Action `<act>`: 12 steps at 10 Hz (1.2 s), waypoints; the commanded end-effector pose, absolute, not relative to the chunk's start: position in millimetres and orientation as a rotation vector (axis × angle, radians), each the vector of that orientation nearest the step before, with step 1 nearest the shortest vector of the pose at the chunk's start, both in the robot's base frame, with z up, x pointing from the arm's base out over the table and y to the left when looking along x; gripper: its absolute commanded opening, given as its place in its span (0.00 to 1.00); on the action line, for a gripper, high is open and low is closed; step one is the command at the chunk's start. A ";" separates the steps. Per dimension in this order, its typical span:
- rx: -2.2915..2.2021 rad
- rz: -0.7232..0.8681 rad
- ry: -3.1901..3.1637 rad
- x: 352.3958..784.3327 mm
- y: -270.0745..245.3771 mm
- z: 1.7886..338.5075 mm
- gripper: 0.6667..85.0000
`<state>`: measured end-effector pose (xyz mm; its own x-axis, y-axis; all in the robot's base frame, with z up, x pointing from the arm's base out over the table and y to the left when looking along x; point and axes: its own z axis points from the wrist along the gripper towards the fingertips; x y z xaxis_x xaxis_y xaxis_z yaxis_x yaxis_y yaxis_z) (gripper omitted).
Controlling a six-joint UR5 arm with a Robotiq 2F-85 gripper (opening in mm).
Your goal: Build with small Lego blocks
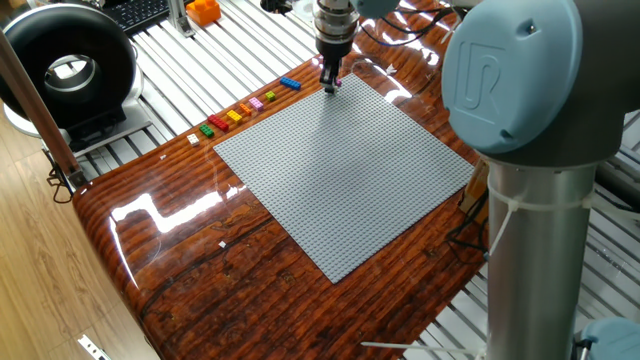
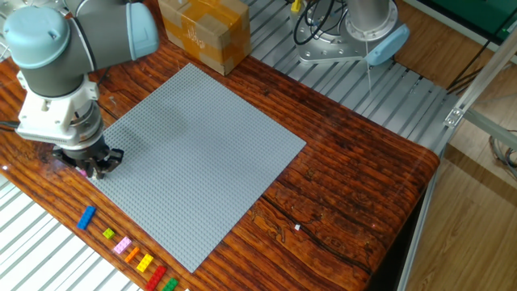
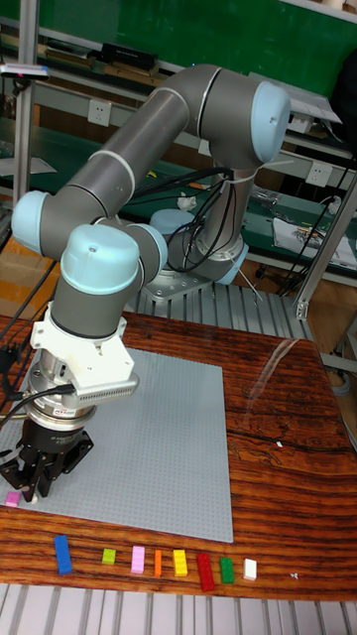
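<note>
My gripper (image 1: 329,84) (image 2: 94,167) (image 3: 35,486) stands low over one corner of the grey studded baseplate (image 1: 345,165) (image 2: 202,153) (image 3: 164,446). It looks open, with nothing between its fingers. A pink brick (image 1: 337,83) (image 3: 12,499) lies just beside the fingertips at that corner, and whether it sits on the plate or the wood I cannot tell. The other small Lego blocks lie in a row on the wood along the plate's edge: blue (image 1: 290,83) (image 2: 86,217) (image 3: 62,554), green, pink, orange, yellow (image 3: 179,563), red (image 1: 220,122), green and white (image 3: 250,569).
A cardboard box (image 2: 203,31) stands past the plate's far corner. A black round device (image 1: 68,70) and an orange object (image 1: 203,11) sit on the slatted metal bench beyond the brick row. The arm's grey base column (image 1: 530,250) rises beside the plate.
</note>
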<state>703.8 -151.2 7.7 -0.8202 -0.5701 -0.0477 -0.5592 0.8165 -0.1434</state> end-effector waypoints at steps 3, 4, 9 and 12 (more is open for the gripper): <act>-0.883 -0.161 2.894 704.3 -153.3 5.5 0.26; -0.869 -0.172 2.891 705.7 -155.0 5.8 0.22; -0.713 -0.161 2.938 702.2 -151.9 8.5 0.09; -0.449 -0.095 2.981 702.4 -140.8 11.1 0.01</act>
<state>702.4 -149.0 7.9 -0.9014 -0.4235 -0.0902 -0.4119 0.9029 -0.1227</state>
